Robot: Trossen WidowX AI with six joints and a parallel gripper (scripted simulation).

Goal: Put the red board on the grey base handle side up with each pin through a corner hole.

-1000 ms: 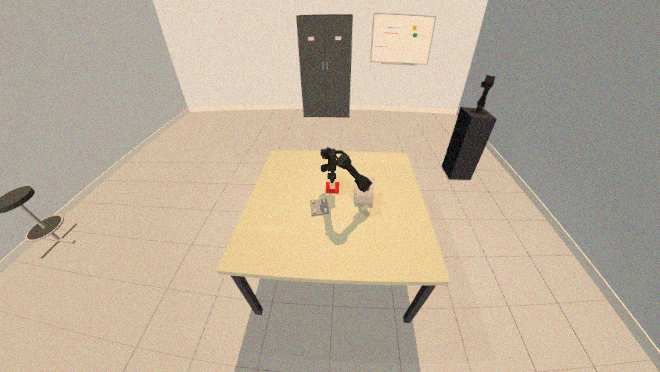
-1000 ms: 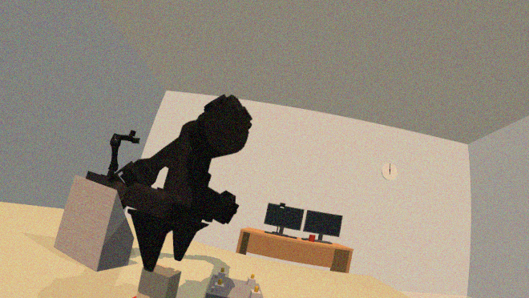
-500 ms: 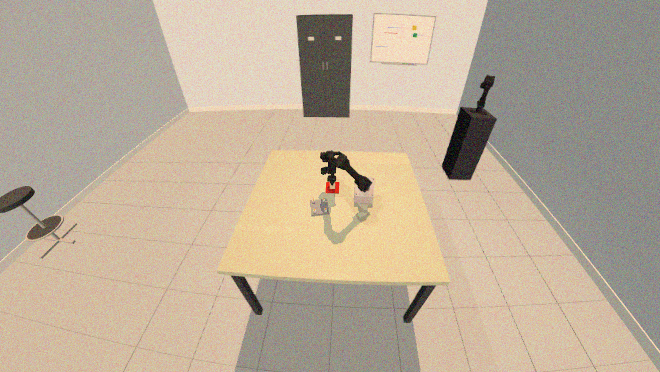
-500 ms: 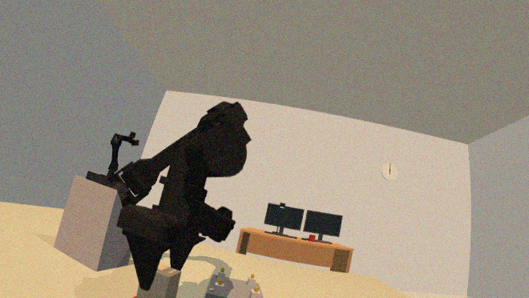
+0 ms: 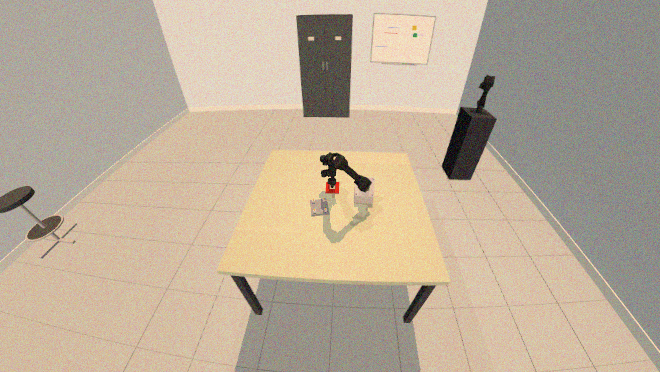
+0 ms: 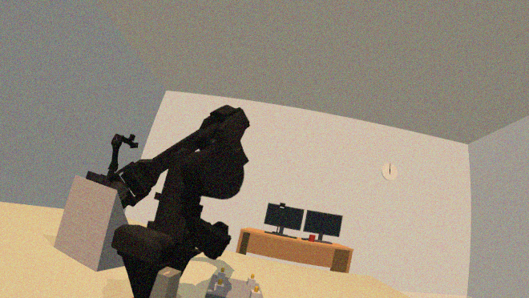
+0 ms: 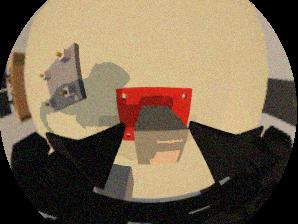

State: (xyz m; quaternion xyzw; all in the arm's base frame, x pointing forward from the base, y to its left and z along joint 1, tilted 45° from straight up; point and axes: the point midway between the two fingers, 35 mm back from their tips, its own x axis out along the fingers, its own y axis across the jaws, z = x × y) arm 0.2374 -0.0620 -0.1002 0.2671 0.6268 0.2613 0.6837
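The biggest thing is your pale yellow wooden table [image 5: 280,250] [image 6: 24,224] [image 7: 165,55]. On it stands your black jointed robot arm [image 5: 350,172] [image 6: 224,160], bent over so its hand points down. At its end is the black two-finger gripper [image 5: 332,183] [image 7: 157,125]. Its jaws are wide open, and they hold nothing.

Next in size, the grey square base with four posts [image 5: 320,213] [image 6: 240,288] [image 7: 64,80] sits near the board, well out from under your fingers. All four gold pins stick up bare, so the board has not been put on yet.

The flat red board with corner holes [image 5: 328,191] [image 7: 125,107] lies on the table, handle up, right below the gripper. The grey-brown square handle [image 6: 165,286] [image 7: 159,145] stands up between the two fingers in the wrist view.

Now for what could go wrong. If you come down off to one side, a finger could bump the handle and slide or turn the board. If you pinch only the handle's top, the board could swing or slip when you lift it. If you carry it too low, it could knock the posts. If it is turned a bit wrong over the base, some pins would miss their holes, and the board would sit tilted. Tiniest of all, those little holes [image 7: 184,96] leave you small room for mistakes.
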